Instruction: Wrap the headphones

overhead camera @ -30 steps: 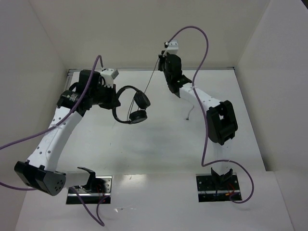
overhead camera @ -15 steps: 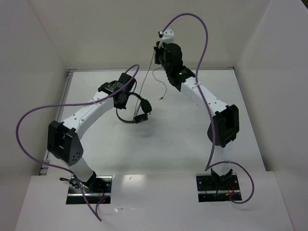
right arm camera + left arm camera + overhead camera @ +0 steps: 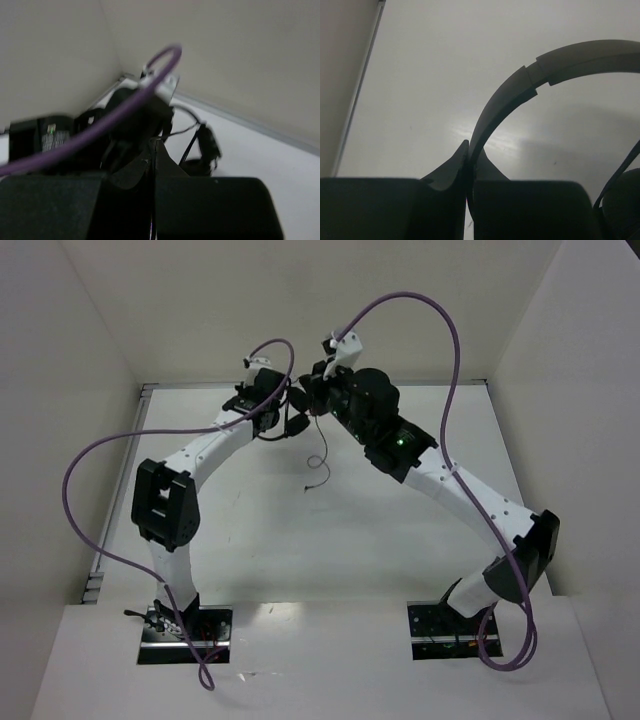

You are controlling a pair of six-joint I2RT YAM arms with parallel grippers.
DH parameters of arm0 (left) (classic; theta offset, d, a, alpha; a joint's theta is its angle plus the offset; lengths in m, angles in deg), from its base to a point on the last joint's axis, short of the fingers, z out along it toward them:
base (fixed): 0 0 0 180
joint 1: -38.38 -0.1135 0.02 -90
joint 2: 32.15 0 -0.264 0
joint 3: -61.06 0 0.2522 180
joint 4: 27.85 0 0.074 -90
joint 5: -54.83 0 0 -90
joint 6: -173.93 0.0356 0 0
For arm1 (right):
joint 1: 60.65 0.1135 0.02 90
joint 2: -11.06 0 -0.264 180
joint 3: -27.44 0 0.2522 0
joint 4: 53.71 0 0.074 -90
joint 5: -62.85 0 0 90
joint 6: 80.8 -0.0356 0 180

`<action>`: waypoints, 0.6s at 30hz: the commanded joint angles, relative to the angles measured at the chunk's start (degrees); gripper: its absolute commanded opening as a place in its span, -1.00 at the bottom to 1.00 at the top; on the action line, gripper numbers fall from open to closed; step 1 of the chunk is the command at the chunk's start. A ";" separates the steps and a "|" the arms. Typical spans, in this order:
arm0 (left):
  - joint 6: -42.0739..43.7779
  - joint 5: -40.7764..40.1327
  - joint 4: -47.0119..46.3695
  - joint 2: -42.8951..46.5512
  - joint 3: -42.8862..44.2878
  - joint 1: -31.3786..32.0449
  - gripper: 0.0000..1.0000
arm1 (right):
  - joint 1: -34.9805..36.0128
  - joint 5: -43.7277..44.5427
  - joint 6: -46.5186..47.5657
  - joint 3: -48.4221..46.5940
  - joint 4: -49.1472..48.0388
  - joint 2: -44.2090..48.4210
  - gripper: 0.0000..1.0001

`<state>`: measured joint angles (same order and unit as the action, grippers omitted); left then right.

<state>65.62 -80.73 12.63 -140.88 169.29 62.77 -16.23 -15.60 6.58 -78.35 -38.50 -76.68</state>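
bright, even light (right wrist view blurry)

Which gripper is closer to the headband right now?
Left. The left gripper is shut on the headband itself, pinching its lower curve. The right gripper sits close beside the headphones, on their right in the top view.

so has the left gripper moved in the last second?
Yes. The left gripper went toward the table's back edge.

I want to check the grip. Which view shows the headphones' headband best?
Left wrist view: the headband arcs large, pinched in the jaws of the left gripper. The top view shows the headphones as a small dark shape; the right wrist view shows them blurred.
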 commanded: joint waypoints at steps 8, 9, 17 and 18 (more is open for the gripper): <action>-9.73 10.81 -2.54 -11.77 31.97 -4.34 -0.99 | 1.89 -7.77 -16.20 19.86 -6.63 7.68 -0.98; -10.25 12.32 -2.55 -11.77 32.95 -4.34 -0.99 | 1.89 -7.77 -17.07 21.00 -7.16 7.68 -0.98; -12.90 25.58 -3.77 -3.87 33.85 -5.40 -0.99 | 1.89 -6.91 -19.27 30.76 -12.00 4.69 -0.98; -12.90 27.18 -4.30 -0.73 32.02 -6.18 -0.99 | 1.89 -6.28 -18.49 32.34 -12.70 4.69 -0.98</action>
<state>56.01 -60.58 14.09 -150.17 201.27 58.07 -15.14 -23.16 -10.92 -48.71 -44.22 -71.63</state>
